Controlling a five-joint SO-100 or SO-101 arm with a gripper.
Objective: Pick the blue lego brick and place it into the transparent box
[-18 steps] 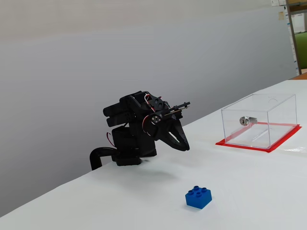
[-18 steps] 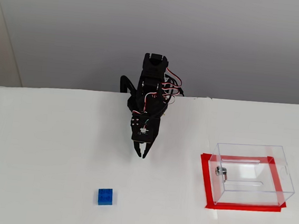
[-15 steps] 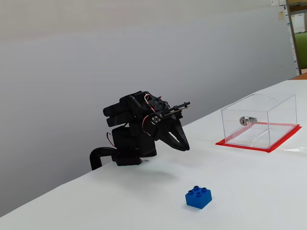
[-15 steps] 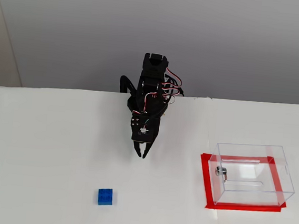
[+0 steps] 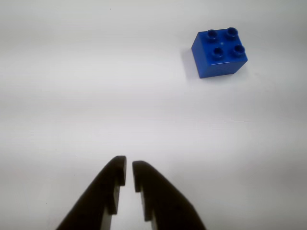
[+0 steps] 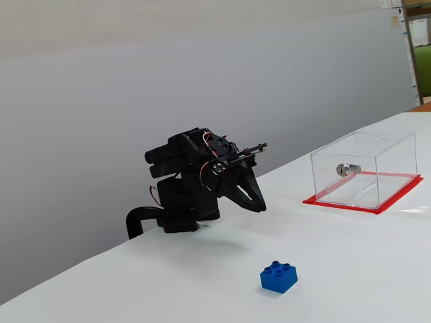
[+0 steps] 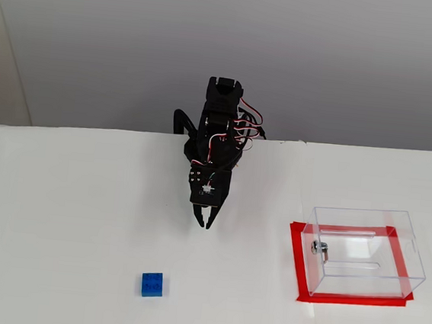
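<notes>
Between hand (image 7: 204,224) & blue lego brick (image 7: 152,284), bare white table (image 7: 57,223).

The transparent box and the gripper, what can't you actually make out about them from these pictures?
- Transparent box: the wrist view leaves it out entirely; whether its top is open or lidded is unclear in both fixed views, because the clear walls give no edge to read.
- Gripper: the wrist view's bottom edge cuts off everything but the fingertips.
- Blue lego brick: studs too small to count in this fixed view.
</notes>
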